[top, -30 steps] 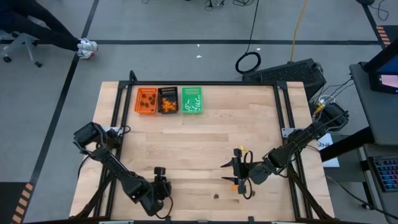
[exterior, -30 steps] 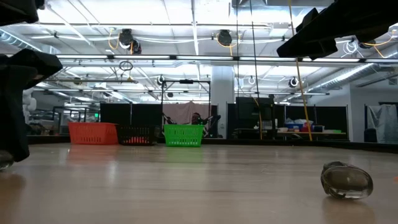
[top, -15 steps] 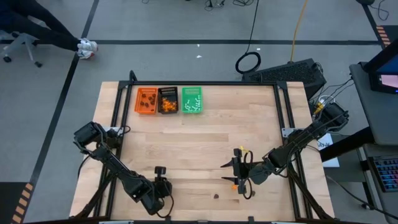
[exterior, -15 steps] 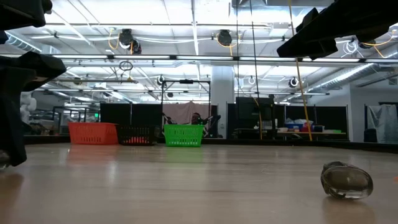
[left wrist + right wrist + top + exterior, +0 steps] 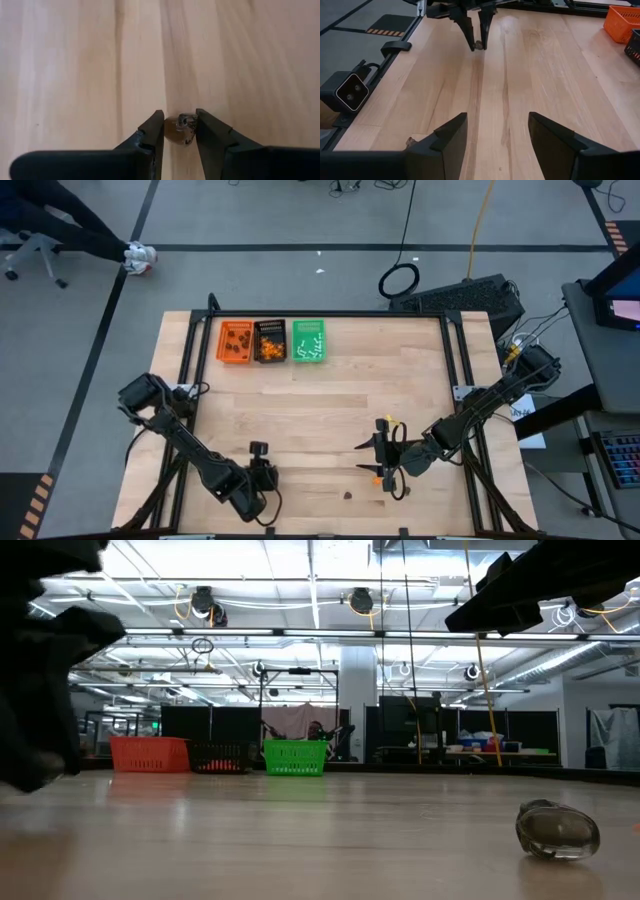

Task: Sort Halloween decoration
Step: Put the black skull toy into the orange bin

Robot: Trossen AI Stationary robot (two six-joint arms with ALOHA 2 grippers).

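Near the bench's [image 5: 330, 415] front-left edge, the left end effector [image 5: 179, 131] pinches a dark brown blob [image 5: 176, 131] between its fingertips. The trinket looks light, hard and probably slick, so a centred grip across its middle suits it. The right end effector [image 5: 495, 131] waits spread, mid-right.

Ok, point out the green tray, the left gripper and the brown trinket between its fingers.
green tray [image 5: 309, 341], high view, its middle.
left gripper [image 5: 180, 126], left wrist view, midway between fingertips.
brown trinket [image 5: 174, 132], left wrist view, its visible side.
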